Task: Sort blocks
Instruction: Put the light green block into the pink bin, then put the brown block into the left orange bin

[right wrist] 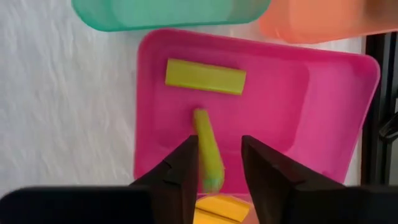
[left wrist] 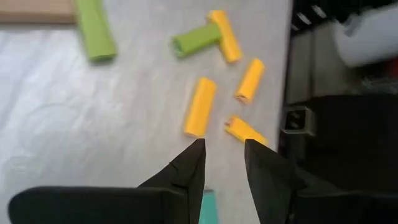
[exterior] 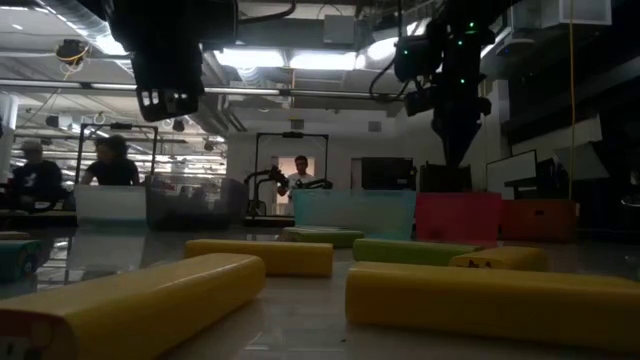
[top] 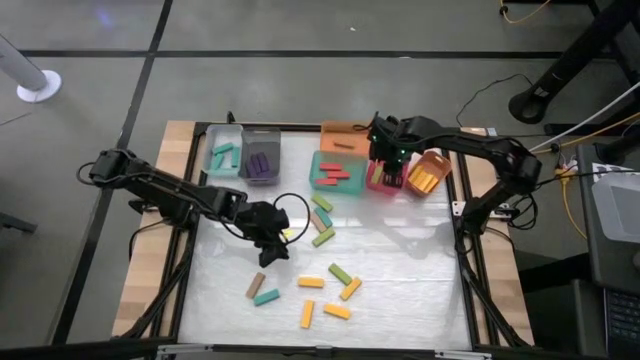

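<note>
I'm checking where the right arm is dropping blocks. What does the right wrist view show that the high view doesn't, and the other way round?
Only the right wrist view clearly shows inside the pink bin: one olive block lying flat, another tilted under the right gripper, whose jaws stand apart.

Only the high view shows the left gripper over the loose blocks, and the grey bin.

Both show the teal bin and orange bin.
</note>
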Controlling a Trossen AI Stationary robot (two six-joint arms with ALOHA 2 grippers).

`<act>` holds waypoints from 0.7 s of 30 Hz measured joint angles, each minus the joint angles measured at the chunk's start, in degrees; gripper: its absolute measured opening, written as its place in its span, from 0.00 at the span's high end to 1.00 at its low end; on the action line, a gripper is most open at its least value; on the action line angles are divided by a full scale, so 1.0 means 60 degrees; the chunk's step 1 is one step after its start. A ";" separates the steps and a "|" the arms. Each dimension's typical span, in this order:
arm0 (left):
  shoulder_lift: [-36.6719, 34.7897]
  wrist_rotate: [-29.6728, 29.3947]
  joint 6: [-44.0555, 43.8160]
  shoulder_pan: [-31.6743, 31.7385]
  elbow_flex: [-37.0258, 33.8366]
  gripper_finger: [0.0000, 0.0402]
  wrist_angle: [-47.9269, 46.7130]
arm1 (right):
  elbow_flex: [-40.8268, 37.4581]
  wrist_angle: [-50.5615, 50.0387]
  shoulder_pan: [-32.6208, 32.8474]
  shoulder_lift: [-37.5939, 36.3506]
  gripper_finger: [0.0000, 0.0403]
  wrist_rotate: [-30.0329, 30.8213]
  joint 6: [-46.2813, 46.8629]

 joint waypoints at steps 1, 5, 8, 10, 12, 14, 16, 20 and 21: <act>0.0000 -0.0231 -0.0083 -0.0057 0.0000 0.75 -0.0084 | -0.0005 0.0004 -0.0029 0.0026 0.68 0.0047 -0.0002; 0.0004 -0.0595 -0.0693 -0.0267 0.0000 0.75 -0.0255 | -0.0011 0.0012 -0.0022 0.0030 0.63 0.0352 -0.0002; 0.0004 -0.0604 -0.2111 -0.0624 0.0000 0.75 -0.0735 | -0.0011 -0.0016 -0.0025 0.0030 0.61 0.0359 -0.0006; 0.0004 -0.0582 -0.2988 -0.0952 0.0000 0.75 -0.1250 | -0.0011 -0.0010 -0.0029 0.0030 0.61 0.0397 -0.0005; 0.0004 -0.0520 -0.4044 -0.1279 0.0000 0.75 -0.1911 | -0.0011 0.0002 -0.0025 0.0030 0.61 0.0396 -0.0006; 0.0004 -0.0253 -0.5417 -0.1587 0.0000 0.75 -0.2504 | -0.0011 0.0002 -0.0025 0.0030 0.61 0.0396 -0.0006; 0.0004 0.0025 -0.6754 -0.1885 0.0000 0.75 -0.3093 | -0.0011 0.0002 -0.0025 0.0030 0.61 0.0395 -0.0006; 0.0004 0.0129 -0.8465 -0.2480 -0.0004 0.75 -0.3301 | -0.0011 0.0002 -0.0025 0.0030 0.61 0.0396 -0.0006; 0.0004 0.0020 -0.8588 -0.2606 -0.0004 0.75 -0.3280 | -0.0011 0.0002 -0.0025 0.0030 0.61 0.0392 -0.0006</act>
